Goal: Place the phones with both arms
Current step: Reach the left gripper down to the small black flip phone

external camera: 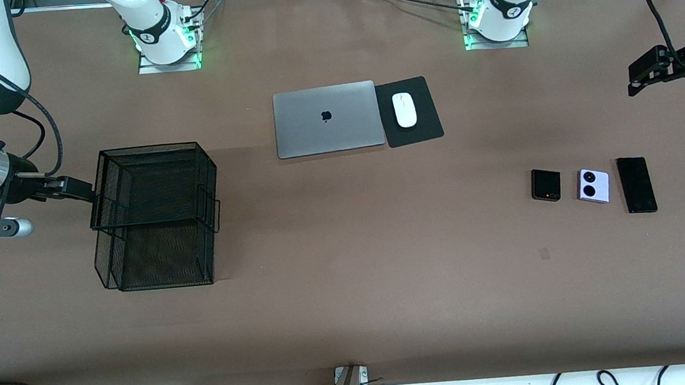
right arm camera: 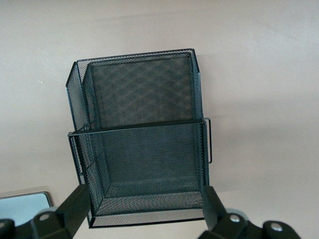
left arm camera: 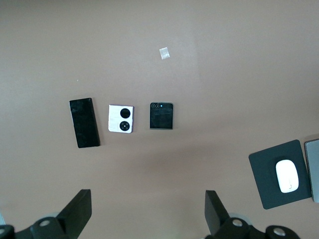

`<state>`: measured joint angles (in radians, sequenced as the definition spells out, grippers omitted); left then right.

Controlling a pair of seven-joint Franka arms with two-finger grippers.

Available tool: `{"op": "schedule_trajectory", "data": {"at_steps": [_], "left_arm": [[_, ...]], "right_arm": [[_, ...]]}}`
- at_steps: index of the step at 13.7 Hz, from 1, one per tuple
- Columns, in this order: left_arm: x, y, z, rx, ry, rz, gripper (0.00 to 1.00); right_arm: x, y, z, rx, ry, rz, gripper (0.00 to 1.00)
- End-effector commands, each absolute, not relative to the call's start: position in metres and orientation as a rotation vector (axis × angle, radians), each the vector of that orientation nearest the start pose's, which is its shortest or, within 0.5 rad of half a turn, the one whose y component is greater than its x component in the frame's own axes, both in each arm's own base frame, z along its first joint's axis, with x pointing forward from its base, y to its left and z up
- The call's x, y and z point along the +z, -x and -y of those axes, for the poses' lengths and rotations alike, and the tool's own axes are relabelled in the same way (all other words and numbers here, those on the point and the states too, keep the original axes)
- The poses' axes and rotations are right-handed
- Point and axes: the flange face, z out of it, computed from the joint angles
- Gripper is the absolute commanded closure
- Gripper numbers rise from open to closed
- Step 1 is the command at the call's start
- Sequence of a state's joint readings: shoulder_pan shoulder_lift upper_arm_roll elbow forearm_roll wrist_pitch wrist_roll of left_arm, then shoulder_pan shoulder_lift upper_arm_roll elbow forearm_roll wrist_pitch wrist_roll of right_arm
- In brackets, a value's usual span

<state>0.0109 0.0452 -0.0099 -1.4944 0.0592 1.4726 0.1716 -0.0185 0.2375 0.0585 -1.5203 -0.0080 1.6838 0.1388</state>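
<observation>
Three phones lie in a row on the brown table (external camera: 352, 303) at the lower right of the front view, toward the left arm's end: a small squarish black phone (external camera: 546, 184), a lilac phone (external camera: 593, 186) with two black circles just beside it, and a long black phone (external camera: 636, 184) at the outer end of the row, none touching another. The left gripper (external camera: 648, 71) hangs at the right edge of the frame, over bare table; in the left wrist view its fingers (left arm camera: 77, 211) stand wide apart with nothing between them, all three phones showing below. The right gripper (external camera: 72, 188) sits at the left edge of the front view, above the rim of a black wire-mesh basket (external camera: 155, 215); its jaws are spread too, holding nothing. At the upper centre a closed grey laptop (external camera: 327, 119) lies beside a black mouse pad (external camera: 421, 130) that carries a white mouse (external camera: 404, 110).
</observation>
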Motion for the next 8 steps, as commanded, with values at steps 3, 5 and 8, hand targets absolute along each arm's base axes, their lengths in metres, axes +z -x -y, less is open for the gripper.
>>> {"op": "schedule_trajectory", "data": {"at_steps": [3,5,8], "left_arm": [[0.6337,-0.5551,-0.0009,0.086,3.095,-0.289,0.0],[0.6337,-0.5551,-0.0017,0.086,3.095,-0.298,0.0],[0.6271,-0.5545,-0.0051,0.113,3.095,-0.308,0.0]], "right_arm": [[0.522,-0.6268,-0.0195,0.098,3.123,-0.166,0.0],[0.5227,-0.6269,-0.0195,0.095,3.123,-0.171,0.0],[0.5226,-0.6267,-0.0195,0.098,3.123,-0.176,0.0]]}}
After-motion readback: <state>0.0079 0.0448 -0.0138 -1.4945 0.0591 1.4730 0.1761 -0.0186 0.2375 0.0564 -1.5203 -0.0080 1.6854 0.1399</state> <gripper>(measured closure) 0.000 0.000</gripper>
